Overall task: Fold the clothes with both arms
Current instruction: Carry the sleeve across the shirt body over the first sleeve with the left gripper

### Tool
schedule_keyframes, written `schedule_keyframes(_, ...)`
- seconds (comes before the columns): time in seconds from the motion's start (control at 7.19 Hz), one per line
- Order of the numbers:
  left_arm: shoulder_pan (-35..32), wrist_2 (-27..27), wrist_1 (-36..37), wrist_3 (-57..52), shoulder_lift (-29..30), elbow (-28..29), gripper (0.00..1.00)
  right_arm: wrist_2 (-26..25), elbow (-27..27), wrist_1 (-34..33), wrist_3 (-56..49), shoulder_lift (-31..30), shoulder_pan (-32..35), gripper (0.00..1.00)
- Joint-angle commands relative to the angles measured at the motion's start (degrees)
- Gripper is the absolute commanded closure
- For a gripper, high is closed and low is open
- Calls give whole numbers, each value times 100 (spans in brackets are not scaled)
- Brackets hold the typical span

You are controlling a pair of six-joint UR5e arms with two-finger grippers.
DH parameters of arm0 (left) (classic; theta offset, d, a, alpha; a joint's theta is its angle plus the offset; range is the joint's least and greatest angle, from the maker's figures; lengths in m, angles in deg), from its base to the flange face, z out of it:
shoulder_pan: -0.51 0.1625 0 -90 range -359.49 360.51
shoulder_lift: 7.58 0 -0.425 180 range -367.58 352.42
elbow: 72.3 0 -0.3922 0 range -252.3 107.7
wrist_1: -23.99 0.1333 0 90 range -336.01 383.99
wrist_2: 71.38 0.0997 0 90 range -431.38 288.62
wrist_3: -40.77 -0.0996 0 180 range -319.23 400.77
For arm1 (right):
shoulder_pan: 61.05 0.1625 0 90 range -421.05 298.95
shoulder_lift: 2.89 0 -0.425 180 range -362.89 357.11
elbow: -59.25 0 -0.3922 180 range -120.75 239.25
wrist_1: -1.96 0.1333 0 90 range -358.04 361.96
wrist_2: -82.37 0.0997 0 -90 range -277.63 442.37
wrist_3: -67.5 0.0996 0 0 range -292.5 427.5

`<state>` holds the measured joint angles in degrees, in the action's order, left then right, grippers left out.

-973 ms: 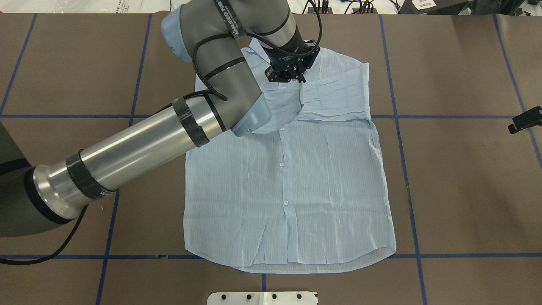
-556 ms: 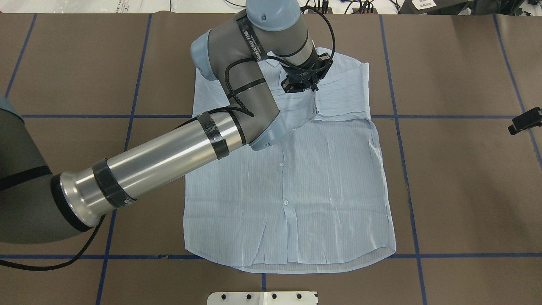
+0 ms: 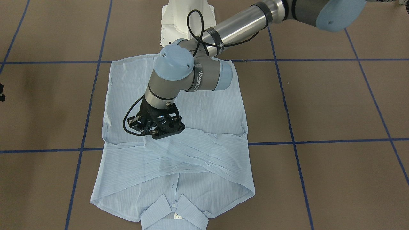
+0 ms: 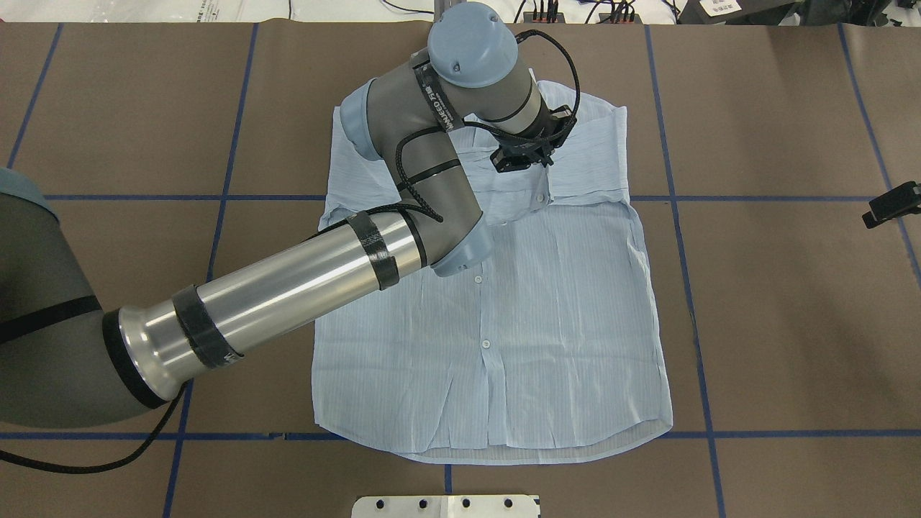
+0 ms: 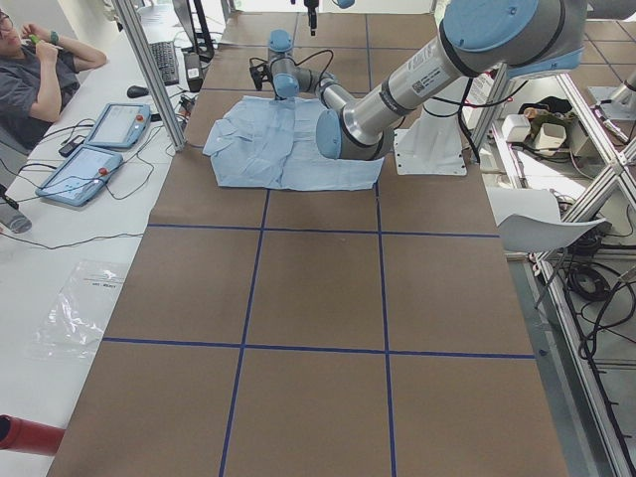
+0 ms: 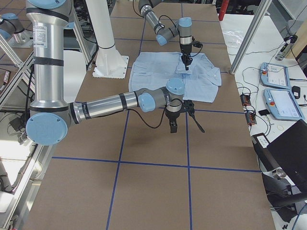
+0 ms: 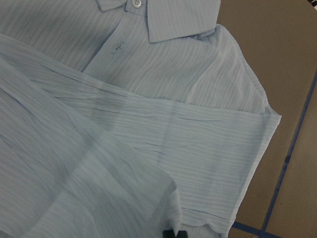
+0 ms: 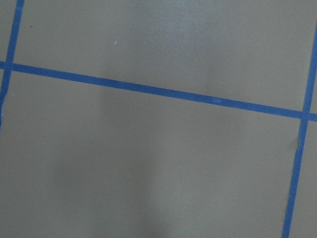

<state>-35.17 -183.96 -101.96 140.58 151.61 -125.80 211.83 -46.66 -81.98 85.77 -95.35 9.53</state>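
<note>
The light-blue shirt (image 4: 504,324) lay flat, buttons up, on the worktop (image 4: 777,324). The left gripper (image 4: 524,158) seemed clenched on a sleeve (image 4: 518,194) crossing the chest. The right gripper (image 4: 891,204) was open. The fabric looked thin and limp, so it was best pinched at cuffs or hems.

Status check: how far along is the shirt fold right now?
Done: the light-blue striped button-up shirt lies flat, buttoned, both sleeves crossed over the chest. In hand: the left gripper sits low over the crossing and seems pinched on the top sleeve's edge. Left: release, then the body folds; the hem is unfolded, and the right gripper is parked off the shirt over bare table.
</note>
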Motion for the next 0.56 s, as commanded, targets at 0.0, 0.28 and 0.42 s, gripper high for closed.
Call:
schedule_keyframes(0.0,184,577,-602,249,-11,190,51,0,-8,9,1,17,0,0)
schedule_keyframes(0.28,184,571,-791,179,-29,183,0,9,-17,9,1,61,0,0)
schedule_keyframes(0.42,176,562,-774,92,-47,148,0,26,-69,9,1,53,0,0)
